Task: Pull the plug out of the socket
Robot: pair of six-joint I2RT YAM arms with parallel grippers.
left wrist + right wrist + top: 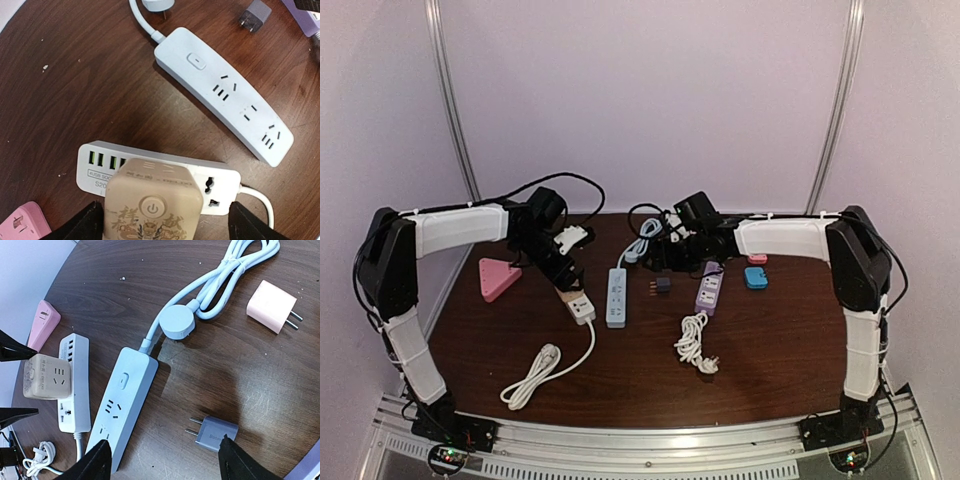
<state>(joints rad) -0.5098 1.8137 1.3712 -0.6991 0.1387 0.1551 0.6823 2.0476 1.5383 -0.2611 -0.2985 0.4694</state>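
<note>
A beige cube-shaped plug (152, 200) with a power button sits in the white power strip (100, 160), which lies at the left middle of the table (582, 308). My left gripper (165, 225) is open and straddles the cube. Its left finger (80, 225) is close to the cube's side and its right finger (250, 225) stands well apart. The cube (47, 377) and strip (74, 405) also show in the right wrist view. My right gripper (162, 450) is open and empty above the table, between a light blue strip (122, 400) and a loose grey-purple plug (215, 434).
A pink triangular socket (497, 277) lies left of the white strip. A purple strip (709, 290), a pink charger (270, 305), and small blue (756, 277) and pink (757, 259) items lie to the right. White cable coils (532, 375) (697, 343) lie in front.
</note>
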